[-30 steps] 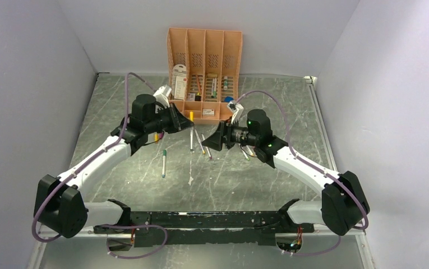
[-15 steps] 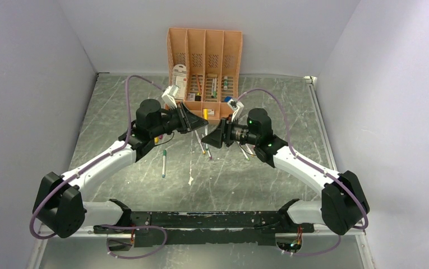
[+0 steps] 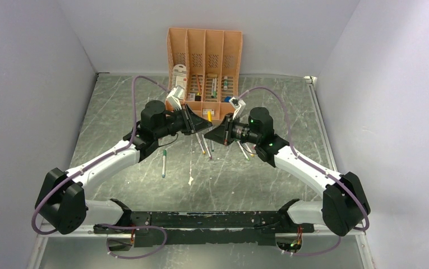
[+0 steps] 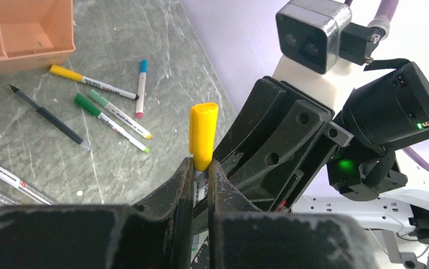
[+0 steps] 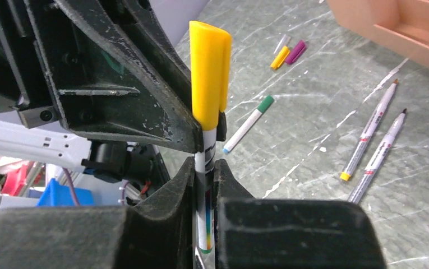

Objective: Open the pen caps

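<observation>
One pen with a yellow cap (image 3: 209,115) is held up between both arms in front of the organiser. My left gripper (image 4: 201,168) is shut on it right where the yellow cap (image 4: 203,134) meets the pale barrel. My right gripper (image 5: 204,168) is shut on the pen barrel (image 5: 205,147) lower down, and the yellow cap (image 5: 209,73) sticks up above its fingers. In the top view the left gripper (image 3: 201,124) and right gripper (image 3: 213,133) meet tip to tip. A loose yellow cap (image 5: 280,57) and a purple cap (image 5: 295,51) lie on the table.
The peach-orange organiser (image 3: 203,67) stands at the back. A green-capped pen (image 3: 164,162) lies left of centre. More pens (image 3: 203,145) lie under the grippers. Several capped pens (image 4: 108,115) and a black pen (image 4: 46,115) lie to the right of the grippers.
My left arm has carried the yellow-capped pen rightwards to the right gripper. The right gripper was open and has closed on the pen's barrel.
</observation>
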